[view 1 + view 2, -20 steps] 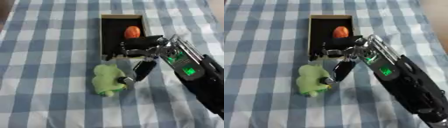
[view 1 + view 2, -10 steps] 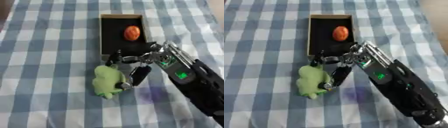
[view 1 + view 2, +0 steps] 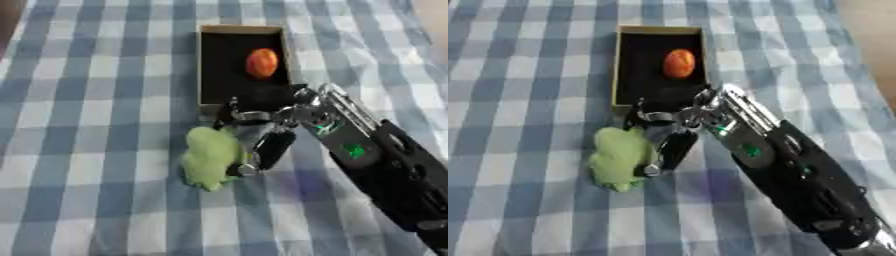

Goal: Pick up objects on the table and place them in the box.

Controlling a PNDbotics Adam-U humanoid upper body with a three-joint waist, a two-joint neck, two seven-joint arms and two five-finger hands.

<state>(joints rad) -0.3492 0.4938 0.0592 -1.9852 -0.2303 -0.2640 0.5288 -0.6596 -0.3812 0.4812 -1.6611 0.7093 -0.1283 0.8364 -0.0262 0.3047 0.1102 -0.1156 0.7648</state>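
Just below the box [image 3: 210,70] rim, right hand [image 3: 262,135] fingers curled against the green toy [image 3: 210,157], open cloth [image 3: 87,150] leftward.

Both views look down from the robot's head, close above the table [image 3: 79,100]. They sit side by side and face toward 12 o'clock. Both share the box [image 3: 210,65] near 12 o'clock and the arm [image 3: 798,185] coming in from 4 o'clock.

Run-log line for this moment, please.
right hand: at green object, grasp unclear | box: holds orange object | left hand: unseen
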